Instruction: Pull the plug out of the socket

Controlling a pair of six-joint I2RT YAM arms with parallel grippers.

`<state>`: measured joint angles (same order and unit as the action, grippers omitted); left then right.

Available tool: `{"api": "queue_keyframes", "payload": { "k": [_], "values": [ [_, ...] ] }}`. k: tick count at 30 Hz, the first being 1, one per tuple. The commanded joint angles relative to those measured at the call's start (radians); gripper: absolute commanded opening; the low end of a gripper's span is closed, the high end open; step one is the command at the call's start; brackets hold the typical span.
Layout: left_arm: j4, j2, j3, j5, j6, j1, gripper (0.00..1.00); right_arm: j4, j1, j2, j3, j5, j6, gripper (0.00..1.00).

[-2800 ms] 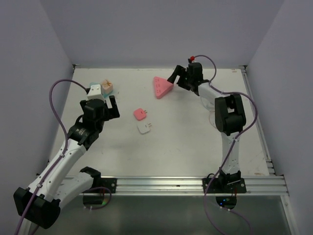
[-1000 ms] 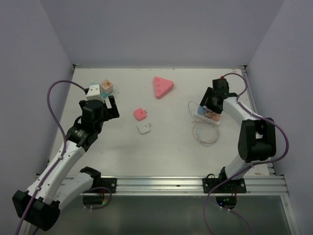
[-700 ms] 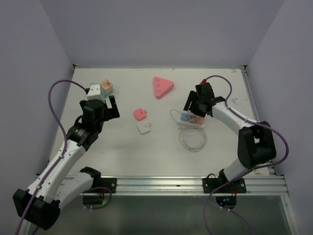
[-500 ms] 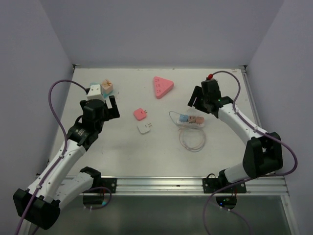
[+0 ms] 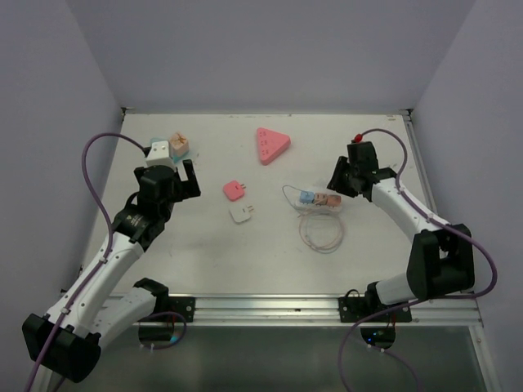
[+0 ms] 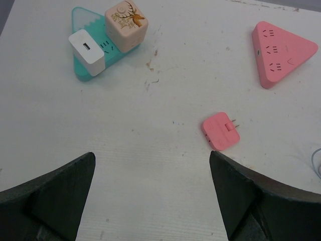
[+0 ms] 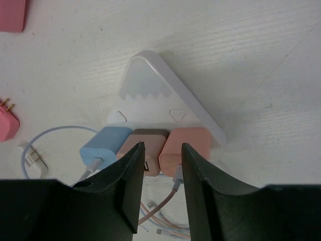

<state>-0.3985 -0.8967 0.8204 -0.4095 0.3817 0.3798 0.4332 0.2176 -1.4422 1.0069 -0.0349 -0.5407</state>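
The white triangular socket [image 7: 150, 80] lay flat on the counter [image 5: 204, 261], right of its middle and well in from the right edge. Three plugs sat in a row on it, touching one another: a blue plug [image 7: 105, 145], a brown plug [image 7: 150, 136] and a salmon plug [image 7: 195, 145]. Thin cables [image 5: 320, 233] trailed from them in a loose coil toward the near edge.

The right hand [image 7: 163, 150] hung over the seam between the brown and salmon plugs. Its fingers were drawn close with only a slim gap, and nothing showed clamped between them. Whether they touched a plug could not be told.

The left hand [image 6: 151, 154] was spread wide and empty over the left part of the counter. It was near a teal socket [image 6: 83, 30] that carried a white charger [image 6: 86, 52] and a tan cube plug [image 6: 125, 22].

The plugs looked like small, hard, smooth plastic shells, light but probably seated tightly. The socket seemed light and unfixed, so it would likely lift with any plug unless the other hand pinned it. Because the plugs were packed together, the best hold appeared to be across one plug's free opposite faces, never by its soft cable, pulling straight out.
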Motion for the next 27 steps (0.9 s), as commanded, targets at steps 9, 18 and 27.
{"api": "queue_keyframes", "payload": {
  "k": [9,18,27],
  "values": [
    [0.023,-0.005,-0.004,0.006,-0.014,-0.007,1.00,-0.047,0.051,0.114,-0.155,0.211,-0.100,0.35],
    [0.021,-0.015,-0.004,0.005,-0.014,-0.007,1.00,-0.125,0.135,0.218,-0.195,0.270,-0.188,0.34],
    [0.021,-0.013,-0.007,0.001,-0.012,-0.007,1.00,-0.203,0.014,0.394,-0.352,0.124,-0.212,0.44]
  ]
}}
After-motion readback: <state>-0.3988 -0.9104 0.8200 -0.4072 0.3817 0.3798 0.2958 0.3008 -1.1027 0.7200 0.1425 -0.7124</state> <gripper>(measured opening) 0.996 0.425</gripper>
